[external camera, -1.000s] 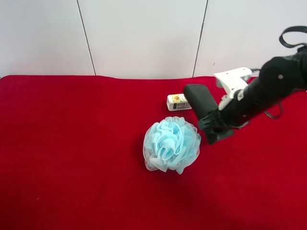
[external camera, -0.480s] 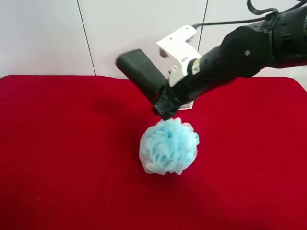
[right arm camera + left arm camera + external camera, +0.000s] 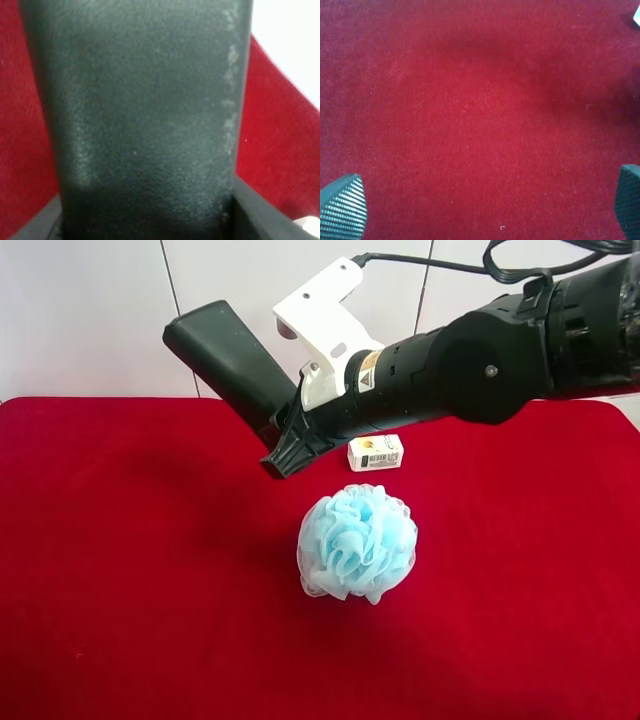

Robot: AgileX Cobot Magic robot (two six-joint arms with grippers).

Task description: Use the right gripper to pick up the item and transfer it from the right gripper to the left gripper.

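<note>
The item, a flat dark grey-black case point(image 3: 232, 358), is held in the air above the red table, tilted up toward the exterior high view's left. My right gripper point(image 3: 288, 438) is shut on its lower end. The case fills the right wrist view point(image 3: 145, 115). The bulky black right arm with white bracket point(image 3: 325, 315) reaches in from the exterior high view's right. My left gripper point(image 3: 485, 205) is open; only its two fingertips point(image 3: 342, 207) show, over bare red cloth. It is out of the exterior high view.
A light-blue mesh bath pouf point(image 3: 357, 543) sits mid-table. A small white-and-yellow box point(image 3: 375, 452) lies behind it, under the right arm. The red cloth point(image 3: 120, 570) covers the table up to a white panelled wall.
My right arm has lifted the case off the table and carried it up and toward the exterior high view's left. The pouf is still mid-table.
</note>
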